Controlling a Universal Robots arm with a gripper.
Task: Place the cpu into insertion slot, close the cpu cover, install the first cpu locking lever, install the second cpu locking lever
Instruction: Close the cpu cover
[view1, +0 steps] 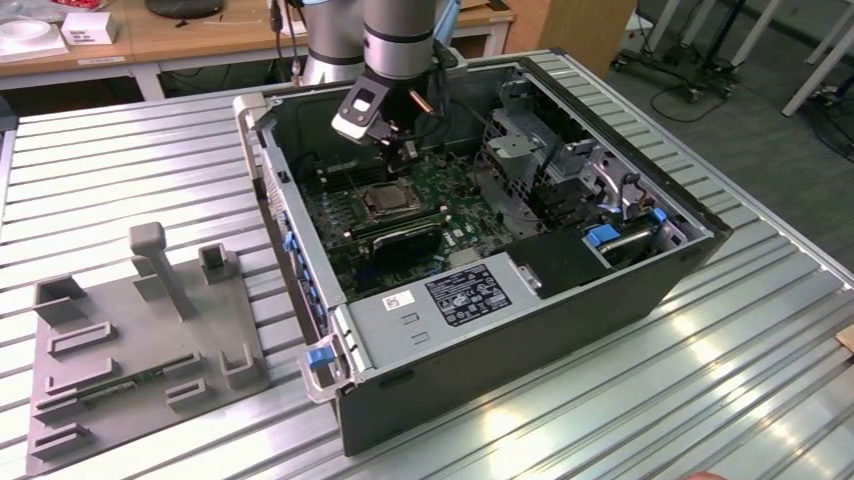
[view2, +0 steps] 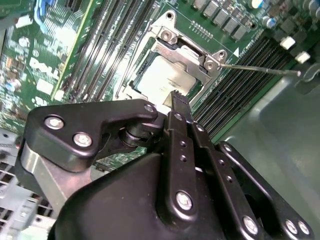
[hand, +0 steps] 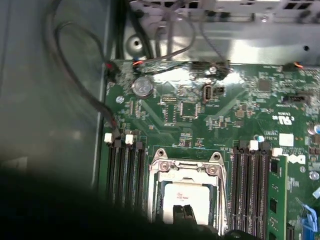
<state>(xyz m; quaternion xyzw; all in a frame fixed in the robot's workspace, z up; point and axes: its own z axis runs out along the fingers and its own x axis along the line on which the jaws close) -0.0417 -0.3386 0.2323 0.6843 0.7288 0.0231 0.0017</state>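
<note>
Starting at the exterior view's left, a grey fixture plate (view1: 127, 352) with upright holders lies on the slatted metal bench (view1: 120, 170), well apart from the end effector (view1: 404, 152). Beside it toward the exterior view's right stands an open computer case (view1: 561, 310), and the arm reaches down into it, with the end effector hanging over the green motherboard (view1: 447, 215).

Just beneath the end effector's tips sits the insertion slot (view1: 388, 201). In both wrist views the cpu (view2: 165, 80) (hand: 192, 195) lies inside that slot, pale and flat. The cpu cover (view2: 192, 56) (hand: 185, 170) is folded down around it, so the chip shows through the cut-out middle.

The end effector (view2: 178, 97) (hand: 183, 212) has its fingers (view2: 175, 130) drawn together with nothing between them. Their tips hover close above the edge of the cpu; I cannot tell whether they touch it.

A thin metal lever rod (view2: 260, 68) runs out from the cover's corner, away from the end effector, over the long black memory slots (view2: 240, 85). More memory slots (hand: 125, 170) flank the slot on either side. In the first wrist view a round coin battery (hand: 142, 86) sits on the board beyond the slot, farther from the end effector.

On the end effector's far side, toward the exterior view's right, a metal drive cage (view1: 514, 150) and a blue tab (view1: 603, 235) stand inside the case.
</note>
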